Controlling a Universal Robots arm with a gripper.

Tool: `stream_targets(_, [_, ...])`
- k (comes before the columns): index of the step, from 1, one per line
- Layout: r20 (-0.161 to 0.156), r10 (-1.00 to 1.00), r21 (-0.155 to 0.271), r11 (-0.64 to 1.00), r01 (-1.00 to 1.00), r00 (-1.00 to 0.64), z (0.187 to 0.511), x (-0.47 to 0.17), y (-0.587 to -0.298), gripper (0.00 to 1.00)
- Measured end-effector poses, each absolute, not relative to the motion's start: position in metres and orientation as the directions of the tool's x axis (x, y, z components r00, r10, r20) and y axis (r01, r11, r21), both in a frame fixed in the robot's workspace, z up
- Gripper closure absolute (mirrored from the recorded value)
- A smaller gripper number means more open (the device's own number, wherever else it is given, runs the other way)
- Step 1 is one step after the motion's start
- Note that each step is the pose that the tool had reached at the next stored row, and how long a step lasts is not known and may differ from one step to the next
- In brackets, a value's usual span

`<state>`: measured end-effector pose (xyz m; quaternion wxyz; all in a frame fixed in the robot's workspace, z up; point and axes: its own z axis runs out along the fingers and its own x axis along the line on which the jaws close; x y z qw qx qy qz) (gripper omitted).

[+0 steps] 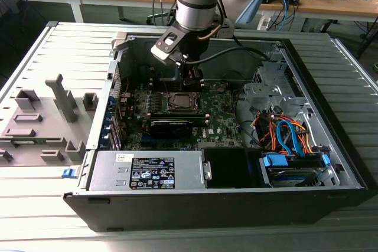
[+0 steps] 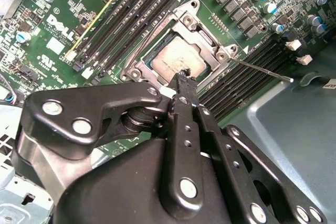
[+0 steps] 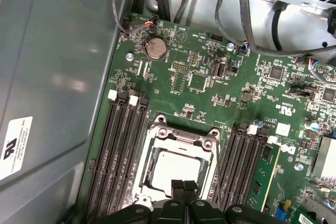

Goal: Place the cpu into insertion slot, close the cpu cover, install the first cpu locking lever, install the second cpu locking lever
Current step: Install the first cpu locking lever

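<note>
The cpu point(image 2: 178, 59) lies flat in the insertion slot point(image 1: 180, 102), its dull silver top showing through the window of the cpu cover point(image 2: 202, 35). The cover lies down around it. In the first wrist view the cpu point(image 3: 176, 167) sits inside the cover frame point(image 3: 181, 139). My gripper point(image 2: 182, 73) hovers just over the chip's edge, its black fingertips point(image 3: 178, 186) pressed together with nothing between them. A thin silver locking lever point(image 2: 262, 70) sticks out from one socket corner over the memory slots. In the exterior view my gripper point(image 1: 192, 81) hangs above the socket's far side.
Black memory slots point(image 3: 118, 150) flank the socket on both sides. A grey power supply box point(image 1: 147, 171) lies at the case's near side, and a drive cage with orange and blue cables point(image 1: 289, 140) at the exterior view's right. Grey case walls point(image 3: 52, 77) stand close by.
</note>
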<state>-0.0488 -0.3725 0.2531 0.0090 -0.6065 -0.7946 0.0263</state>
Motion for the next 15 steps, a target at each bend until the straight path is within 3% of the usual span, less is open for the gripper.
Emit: stream_targets(15, [-0.02, 0.945, -0.053, 0.325, 0.944, -0.326, 0.2531, -0.0488, -0.3725, 0.89])
